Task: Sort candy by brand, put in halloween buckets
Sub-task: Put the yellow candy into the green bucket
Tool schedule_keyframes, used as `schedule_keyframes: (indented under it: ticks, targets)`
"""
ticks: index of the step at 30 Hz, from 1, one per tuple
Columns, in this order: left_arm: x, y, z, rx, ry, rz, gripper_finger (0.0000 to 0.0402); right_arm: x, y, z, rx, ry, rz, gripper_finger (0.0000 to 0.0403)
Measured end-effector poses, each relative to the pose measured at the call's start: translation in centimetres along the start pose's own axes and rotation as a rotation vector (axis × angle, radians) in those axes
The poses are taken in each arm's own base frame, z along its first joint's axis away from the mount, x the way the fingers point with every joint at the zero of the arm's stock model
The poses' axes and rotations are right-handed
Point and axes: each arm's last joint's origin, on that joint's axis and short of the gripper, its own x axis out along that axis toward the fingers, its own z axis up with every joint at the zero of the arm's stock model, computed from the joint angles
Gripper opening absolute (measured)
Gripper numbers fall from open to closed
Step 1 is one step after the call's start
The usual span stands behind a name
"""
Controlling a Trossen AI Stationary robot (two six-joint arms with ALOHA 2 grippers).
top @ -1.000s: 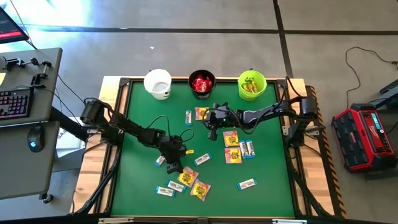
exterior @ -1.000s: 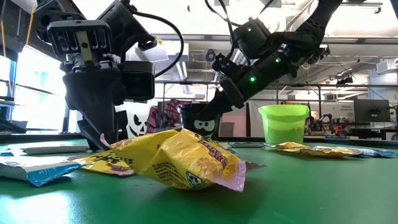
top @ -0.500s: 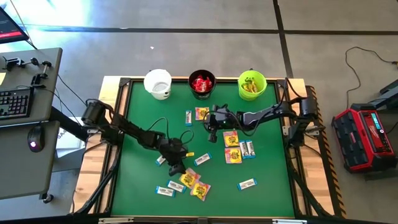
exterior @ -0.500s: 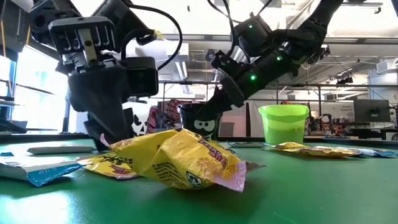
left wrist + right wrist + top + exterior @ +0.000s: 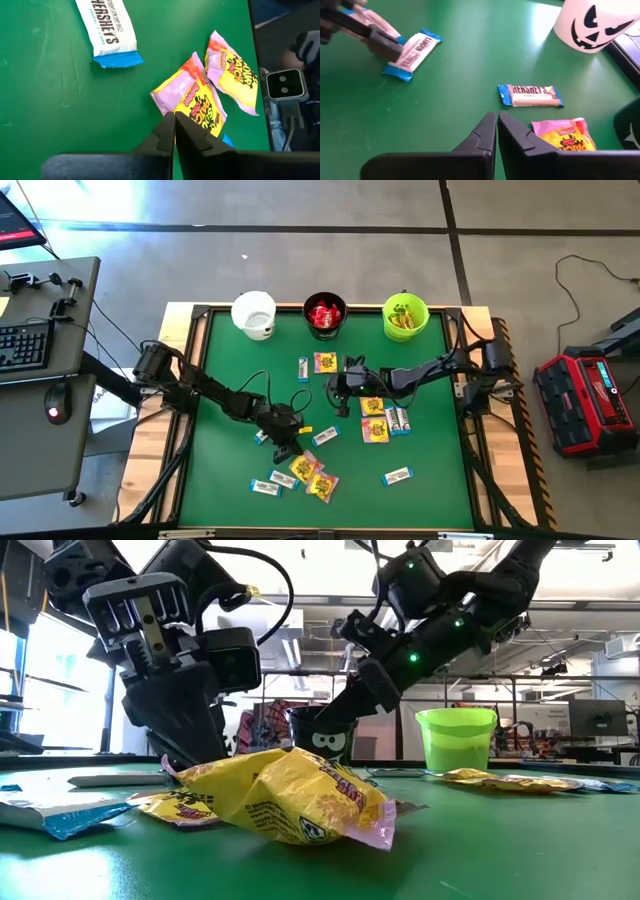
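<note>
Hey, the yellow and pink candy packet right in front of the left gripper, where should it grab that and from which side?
Probably straight down from above, across the middle: the yellow-and-pink packet lies flat on the green table, another packet alongside. The left gripper hovers at its edge with jaws shut, so it must open first.

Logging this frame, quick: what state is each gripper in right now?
Left gripper: closed, holding nothing, at the edge of a yellow-and-pink candy packet.
Right gripper: closed, empty, above the table.
</note>
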Motion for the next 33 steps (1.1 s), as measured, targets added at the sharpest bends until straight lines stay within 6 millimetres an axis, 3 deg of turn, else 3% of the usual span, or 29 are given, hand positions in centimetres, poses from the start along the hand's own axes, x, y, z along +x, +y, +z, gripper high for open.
schedule_keyframes:
  ticks: [14, 17, 23, 27, 33]
  targets:
    - [-2.0, 0.3, 1.0, 0.068, 0.016, 0.005, 0.0000, -1.0, 1.0, 0.1, -0.035, 0.062, -0.006, 0.0007]
    - [-1.9, 0.3, 0.9, 0.026, 0.047, -0.037, 0.0008, -1.6, 1.8, 0.4, -0.072, 0.061, 0.096, 0.0007]
    - [-1.8, 0.2, 0.8, 0.004, 0.068, -0.076, 0.0046, -2.6, 5.2, 0.5, -0.084, 0.011, 0.546, 0.0007]
    - [-1.8, -0.2, 1.0, -0.021, 0.064, -0.120, 0.0080, -3.2, 7.3, 0.6, -0.067, 0.027, 0.533, 0.0007]
    - [-1.5, -0.9, 0.4, -0.049, 0.065, -0.089, 0.0130, -3.6, 8.4, 0.7, -0.048, 0.037, 0.412, 0.0007]
